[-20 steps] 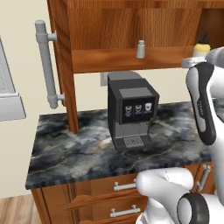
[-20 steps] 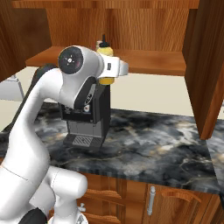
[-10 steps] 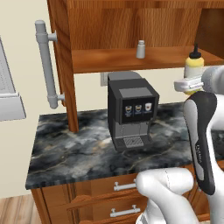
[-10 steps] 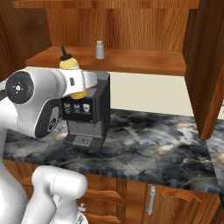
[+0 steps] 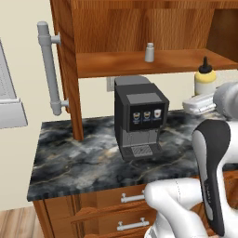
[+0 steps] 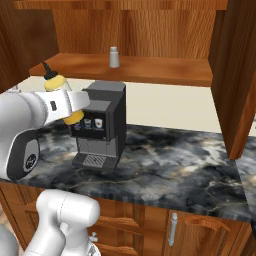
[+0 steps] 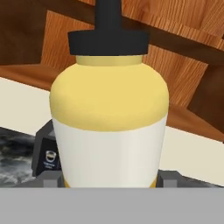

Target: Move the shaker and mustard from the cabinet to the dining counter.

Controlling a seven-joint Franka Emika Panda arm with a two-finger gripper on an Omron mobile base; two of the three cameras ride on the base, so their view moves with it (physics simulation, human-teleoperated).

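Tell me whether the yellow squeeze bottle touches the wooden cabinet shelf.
Apart. The left base view shows the yellow squeeze bottle carried in the gripper, below and in front of the wooden cabinet shelf.

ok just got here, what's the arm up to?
The gripper holds the mustard upright, out of the cabinet and above the counter beside the coffee machine. The shaker stands on the cabinet shelf, untouched. Neither item is on the dining counter yet.
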